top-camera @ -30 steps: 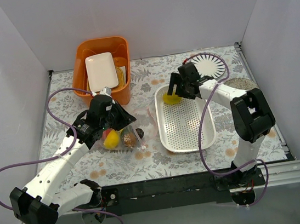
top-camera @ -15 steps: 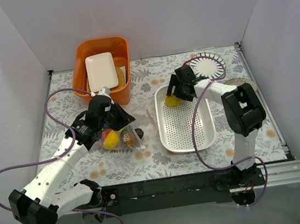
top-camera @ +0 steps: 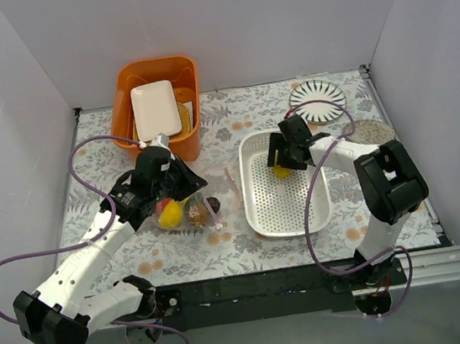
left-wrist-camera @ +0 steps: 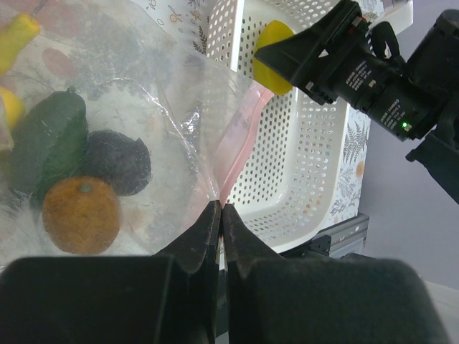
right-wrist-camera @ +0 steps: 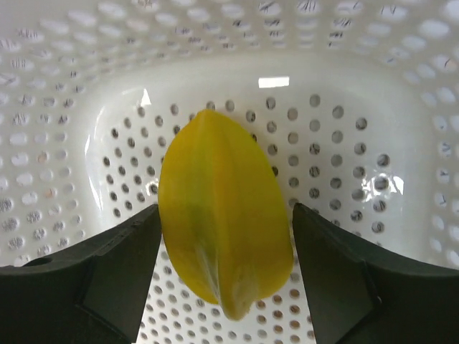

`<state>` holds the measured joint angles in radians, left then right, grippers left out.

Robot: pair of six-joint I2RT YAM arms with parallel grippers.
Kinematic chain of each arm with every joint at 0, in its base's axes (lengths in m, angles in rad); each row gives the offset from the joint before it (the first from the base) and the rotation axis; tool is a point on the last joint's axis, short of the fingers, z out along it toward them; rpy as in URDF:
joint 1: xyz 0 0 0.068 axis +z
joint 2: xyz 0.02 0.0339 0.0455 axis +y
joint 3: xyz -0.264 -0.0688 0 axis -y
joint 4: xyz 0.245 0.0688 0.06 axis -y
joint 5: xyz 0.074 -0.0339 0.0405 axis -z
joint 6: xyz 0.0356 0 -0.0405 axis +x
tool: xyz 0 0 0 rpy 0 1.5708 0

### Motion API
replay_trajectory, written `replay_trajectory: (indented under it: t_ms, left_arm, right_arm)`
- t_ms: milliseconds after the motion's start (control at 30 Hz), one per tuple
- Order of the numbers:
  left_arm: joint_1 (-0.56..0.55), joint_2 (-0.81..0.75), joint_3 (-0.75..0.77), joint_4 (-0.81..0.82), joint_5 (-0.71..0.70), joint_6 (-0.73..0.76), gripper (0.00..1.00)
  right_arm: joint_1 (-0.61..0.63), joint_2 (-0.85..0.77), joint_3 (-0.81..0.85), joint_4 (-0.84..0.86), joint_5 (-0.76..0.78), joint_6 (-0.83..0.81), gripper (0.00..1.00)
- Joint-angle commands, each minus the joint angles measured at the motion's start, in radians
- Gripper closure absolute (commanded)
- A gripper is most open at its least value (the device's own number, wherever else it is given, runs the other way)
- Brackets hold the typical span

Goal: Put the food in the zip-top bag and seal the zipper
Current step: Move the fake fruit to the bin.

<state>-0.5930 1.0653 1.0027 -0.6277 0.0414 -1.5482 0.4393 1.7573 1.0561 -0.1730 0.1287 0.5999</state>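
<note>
The clear zip-top bag (top-camera: 191,213) lies left of the white perforated basket (top-camera: 290,206) and holds several food pieces: yellow (top-camera: 170,216), brown (top-camera: 198,215), red (top-camera: 164,204). In the left wrist view the bag (left-wrist-camera: 143,107) shows green (left-wrist-camera: 46,143), dark (left-wrist-camera: 118,161) and orange (left-wrist-camera: 79,215) pieces. My left gripper (left-wrist-camera: 221,208), also in the top view (top-camera: 182,183), is shut on the bag's edge beside the pink zipper (left-wrist-camera: 244,136). My right gripper (right-wrist-camera: 226,209) is inside the basket (right-wrist-camera: 344,107). Its fingers press both sides of a yellow fruit (right-wrist-camera: 226,179), which also shows in the top view (top-camera: 281,171).
An orange bin (top-camera: 137,78) with a white plate (top-camera: 156,110) stands at the back left. A striped plate (top-camera: 316,99) and a grey disc (top-camera: 369,130) lie at the back right. Grey walls close in three sides.
My right gripper has moved nearer and a little to the right inside the basket, and the yellow fruit moved with it. Its arm has swung off the striped plate. The left arm has not moved.
</note>
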Motion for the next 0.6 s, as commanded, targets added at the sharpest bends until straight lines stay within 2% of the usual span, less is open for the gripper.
replay_trajectory:
  t_ms: [0, 300, 467, 567]
  left_arm:
    - [-0.004, -0.010, -0.010, 0.005, 0.006, 0.004, 1.00]
    - [-0.004, 0.008, 0.001, 0.006, 0.017, 0.005, 1.00]
    - [-0.004, 0.012, -0.001, 0.017, 0.029, 0.002, 1.00]
    - [-0.004, 0.018, -0.001, 0.022, 0.040, 0.000, 1.00]
  right_arm:
    - [0.016, -0.108, -0.048, 0.003, -0.061, -0.100, 0.20]
    - [0.041, -0.278, -0.093, -0.107, -0.120, -0.204, 0.19]
    - [0.041, -0.360, -0.078, -0.138, -0.038, -0.215, 0.15]
    - [0.041, -0.335, -0.048, -0.148, 0.005, -0.221, 0.14]
